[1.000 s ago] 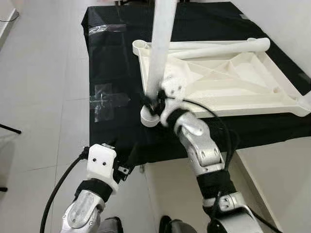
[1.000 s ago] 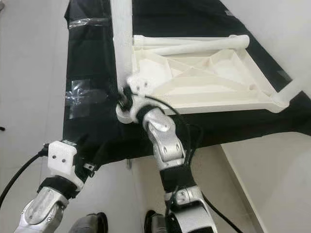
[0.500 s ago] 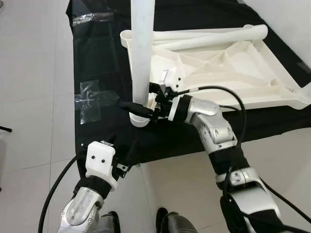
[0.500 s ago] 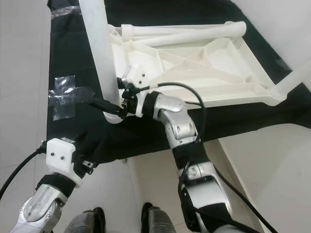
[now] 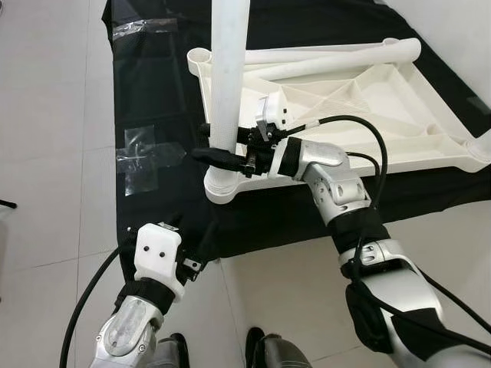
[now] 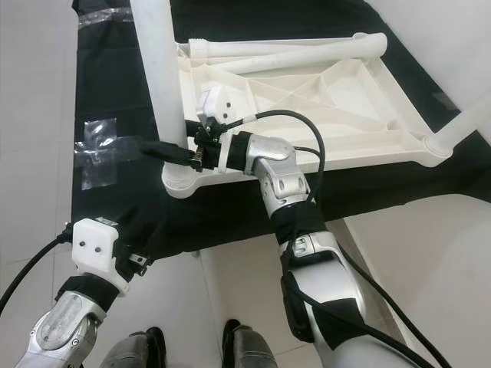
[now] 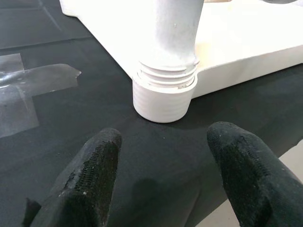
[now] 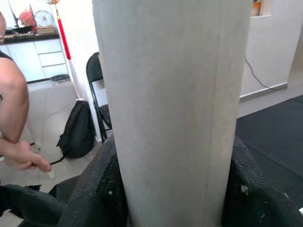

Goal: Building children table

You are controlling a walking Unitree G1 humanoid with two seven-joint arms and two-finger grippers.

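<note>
A white plastic table top [image 5: 368, 115] lies upside down on a black cloth [image 5: 169, 92]. A white leg [image 5: 228, 77] stands upright in its near-left corner socket [image 7: 164, 94], with screw threads showing above the socket. My right gripper [image 5: 216, 156] is shut on this leg just above the socket, one finger [image 8: 94, 189] on each side. My left gripper [image 7: 163, 142] hangs open, low at the cloth's near edge, a short way from the socket. Two loose legs [image 5: 330, 57] lie across the far side of the table top.
Another leg [image 5: 482, 144] rises at the table top's right corner. Clear tape [image 5: 146, 157] is stuck on the cloth to the left. Tiled floor [image 5: 46, 153] surrounds the cloth. Behind the leg are a person's arm [image 8: 14, 118], a black chair and a backpack [image 8: 78, 130].
My right wrist has swung round the upright leg, from below it to its right side, still gripping it. The left arm has stayed put. The camera has shifted.
</note>
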